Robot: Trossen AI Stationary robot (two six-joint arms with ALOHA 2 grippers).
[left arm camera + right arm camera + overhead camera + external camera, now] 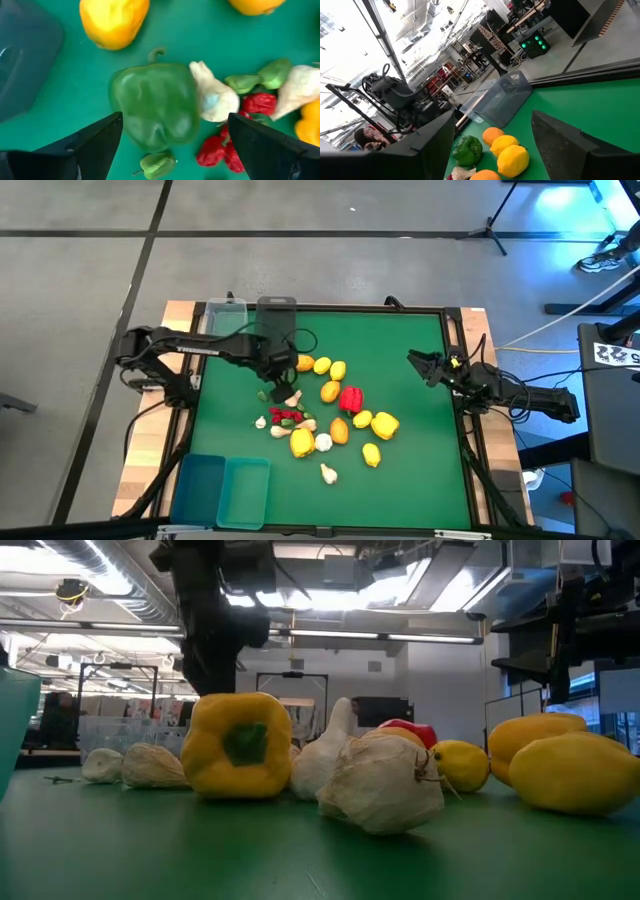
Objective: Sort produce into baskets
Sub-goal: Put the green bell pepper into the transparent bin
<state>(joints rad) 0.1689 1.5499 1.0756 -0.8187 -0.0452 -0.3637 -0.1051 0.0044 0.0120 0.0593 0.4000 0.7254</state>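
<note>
On the green surface [400,360], my left hand [170,137] hangs with fingers spread wide over a glossy green bell pepper [155,105] touching a white garlic bulb [212,95], my right hand [428,367] waiting half-open aside.

A grey concrete floor [300,210] with dark seams surrounds the green-topped worktop [400,360], a tripod stand [497,225] stands beyond its far right corner, and long ceiling lights [400,637] glow overhead.
</note>
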